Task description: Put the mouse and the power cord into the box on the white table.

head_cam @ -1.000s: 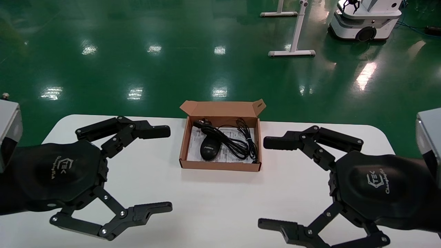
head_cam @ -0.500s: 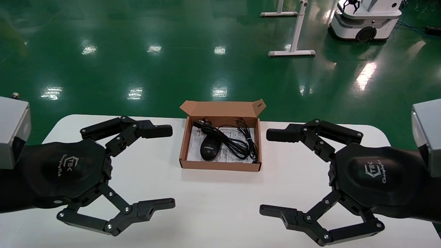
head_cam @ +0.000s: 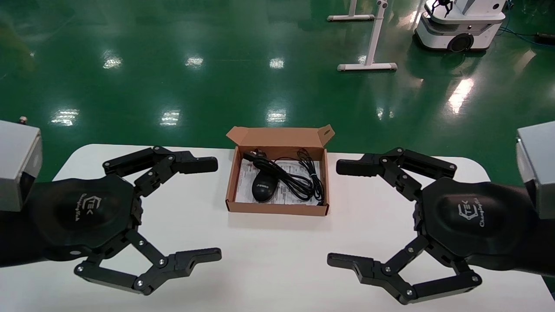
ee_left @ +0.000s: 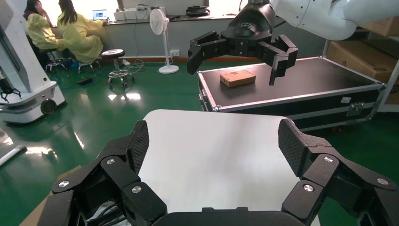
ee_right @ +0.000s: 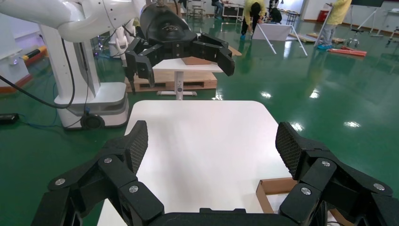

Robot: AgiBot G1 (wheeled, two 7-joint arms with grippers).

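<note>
The brown cardboard box stands open at the middle of the white table, its flap lid up at the far side. Inside it lie the black mouse and the coiled black power cord on a printed white sheet. My left gripper hovers open to the left of the box, holding nothing. My right gripper hovers open to the right of the box, likewise empty. The right wrist view catches a corner of the box beside one finger. In the left wrist view, bare table lies between the fingers.
Green floor surrounds the table. A white mobile robot base and white stand legs stand far off at the back right. A black flight case with a small carton on it lies beyond the table's right end.
Both grippers have held almost still, staying open. The box and its contents have not moved.
</note>
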